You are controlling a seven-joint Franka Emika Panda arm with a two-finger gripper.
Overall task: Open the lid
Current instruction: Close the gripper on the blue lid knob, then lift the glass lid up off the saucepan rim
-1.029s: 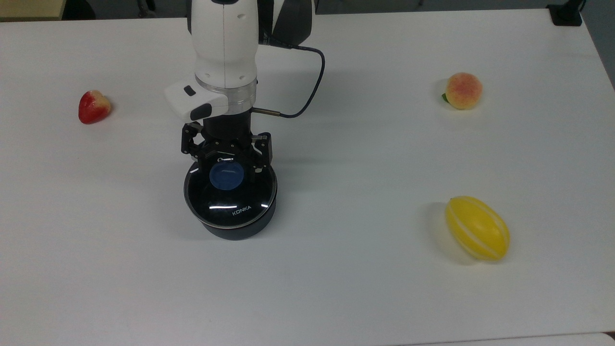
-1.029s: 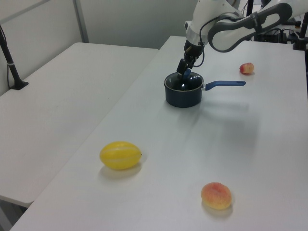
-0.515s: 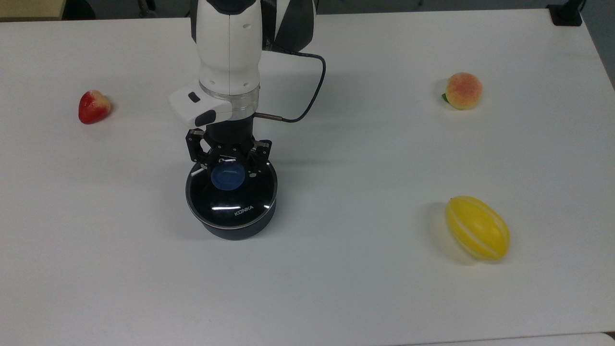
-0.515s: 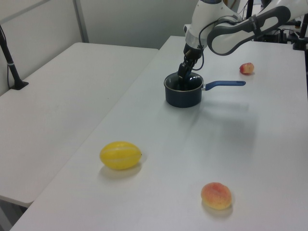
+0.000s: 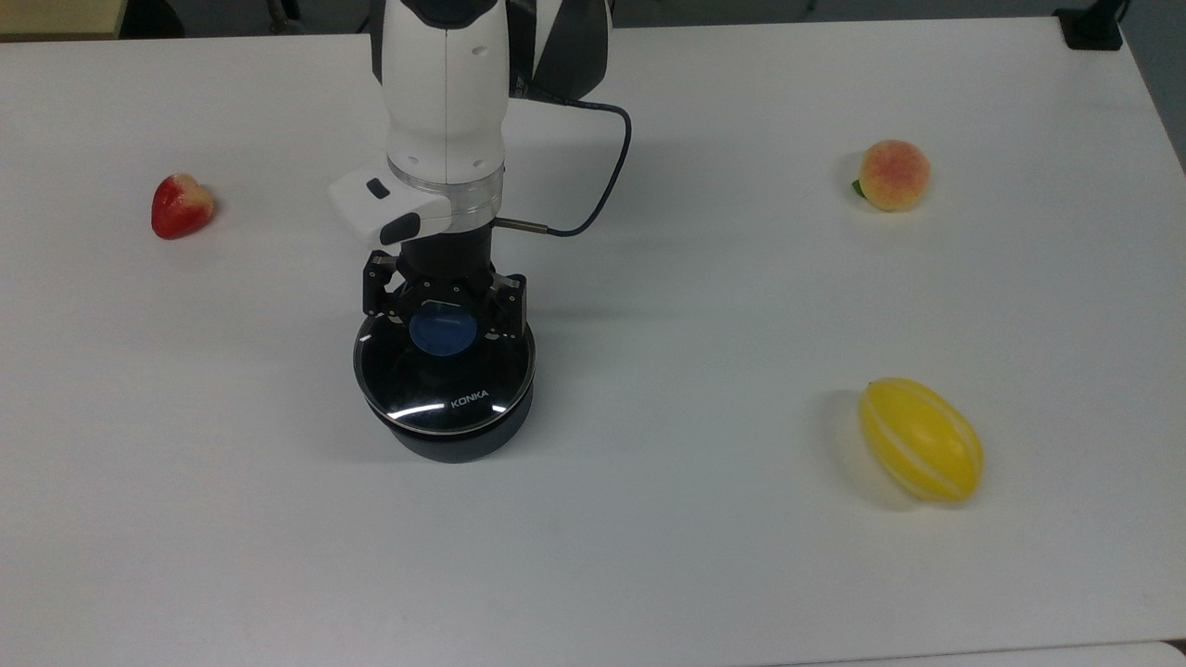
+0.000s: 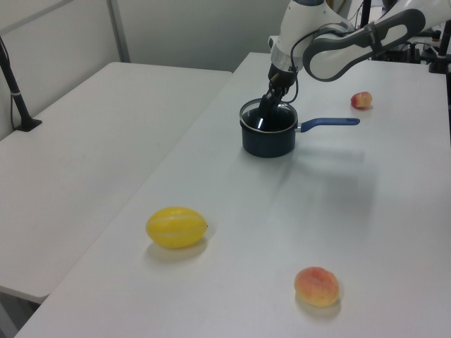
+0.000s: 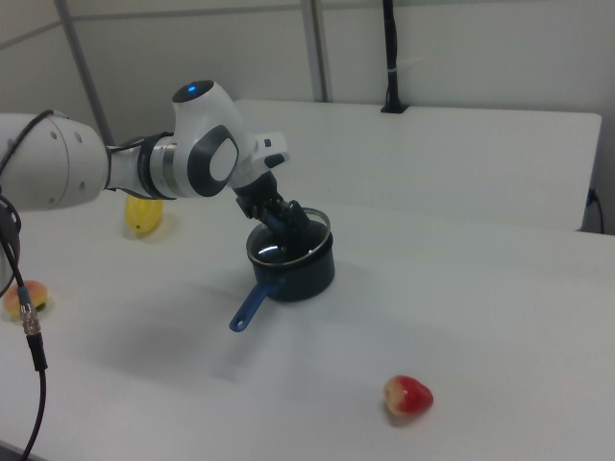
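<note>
Since a second ago, my black two-finger gripper (image 5: 443,308) has settled onto the blue knob (image 5: 443,332) and is closing in on it; earlier the fingers stood wider on either side, and now they sit closer to the knob's flanks, so I read it as still closing on the knob. As it closes, the round clear glass lid with the thin metal rim and white KONKA lettering (image 5: 445,382) has not lifted yet: in the top view it still sits on the pan, though in the left view the lid (image 6: 264,116) looks tilted, one edge catching a bright glint. In the right view the lid (image 7: 288,240) still rests on the pan's mouth, tilted.

Below it stands the black saucepan with the long blue handle (image 6: 268,137), apparently unmoved on the white table (image 5: 649,556). My judgement: the grasp is still closing and the opening has not yet begun; what remains is carrying the lid clear.

Well apart from the pan lie a red strawberry (image 5: 181,205), a pink-yellow peach (image 5: 893,174) and a yellow striped melon (image 5: 920,439), none in the way.
</note>
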